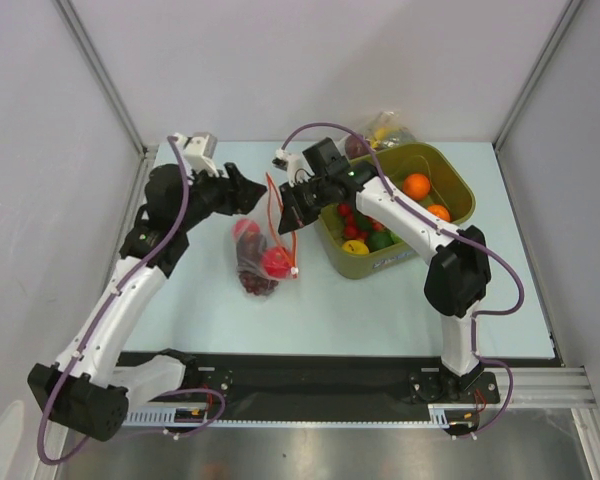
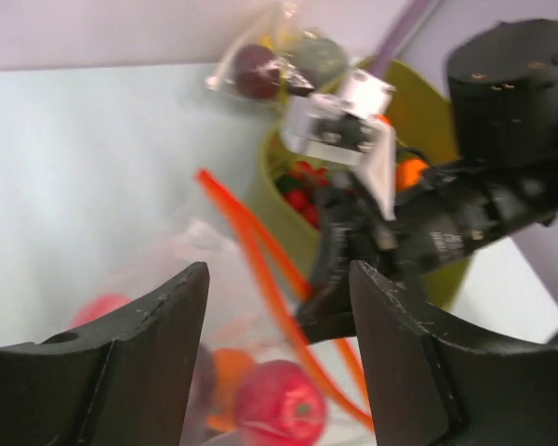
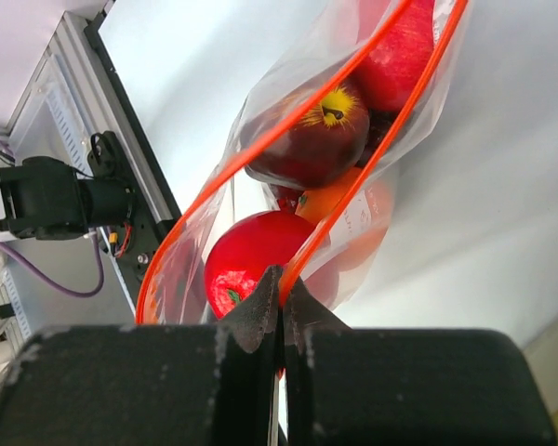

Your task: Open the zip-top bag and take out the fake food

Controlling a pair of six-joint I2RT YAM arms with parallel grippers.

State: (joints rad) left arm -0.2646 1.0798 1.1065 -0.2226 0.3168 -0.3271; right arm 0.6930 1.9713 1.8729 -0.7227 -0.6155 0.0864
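The zip-top bag (image 1: 252, 268) lies on the table between the arms, its mouth wide open and its red-orange zip strip (image 2: 260, 269) raised. My right gripper (image 3: 284, 279) is shut on one side of that strip at the mouth; from above, the right gripper (image 1: 286, 220) sits just right of the bag. Inside the bag is the fake food: a red apple (image 3: 246, 255), a dark maroon fruit (image 3: 307, 139) and an orange one (image 3: 339, 209). My left gripper (image 2: 279, 279) stands open over the bag, its fingers still left of the strip and gripping nothing. In the top view the left gripper (image 1: 250, 190) is at the bag's far end.
An olive-green bin (image 1: 385, 262) right of the bag holds oranges, a lime, a lemon and small red cherries. A second clear bag (image 1: 385, 128) with fruit shapes lies behind the bin. Grey walls close in the table on three sides.
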